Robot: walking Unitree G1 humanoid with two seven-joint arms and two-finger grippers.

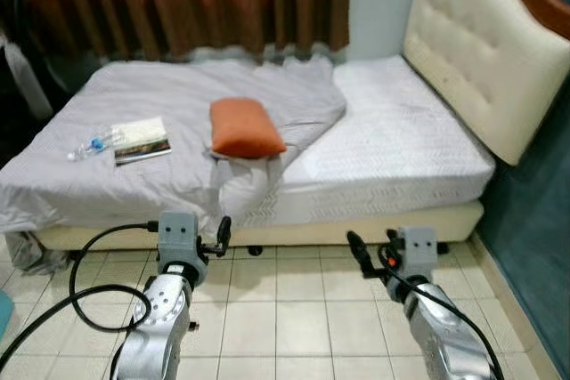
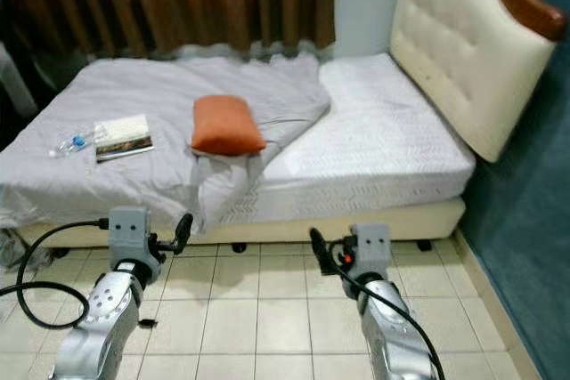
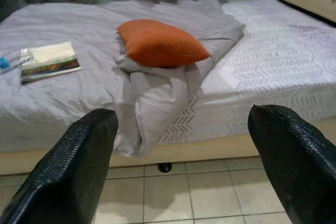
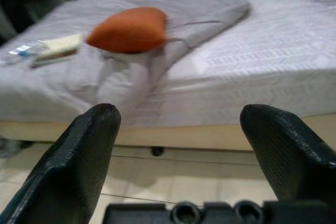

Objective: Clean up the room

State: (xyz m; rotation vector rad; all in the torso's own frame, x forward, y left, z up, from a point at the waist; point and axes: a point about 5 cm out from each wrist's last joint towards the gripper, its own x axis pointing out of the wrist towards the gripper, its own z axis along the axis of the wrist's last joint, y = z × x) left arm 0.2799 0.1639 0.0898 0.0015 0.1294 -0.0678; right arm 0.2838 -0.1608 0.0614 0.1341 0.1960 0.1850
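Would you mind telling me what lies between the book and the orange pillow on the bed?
Only bare, rumpled grey blanket lies between the book and the orange pillow; the left eye view shows this.

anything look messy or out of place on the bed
Yes. The grey blanket is bunched, one corner spilling over the mattress edge. An orange pillow lies mid-bed, away from the headboard, and a book and plastic bottle lie loose.

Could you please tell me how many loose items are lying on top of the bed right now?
3: an orange pillow mid-bed on the rumpled grey blanket, a book toward the bed's left side, and a plastic bottle just left of the book. Others may hide under the blanket.
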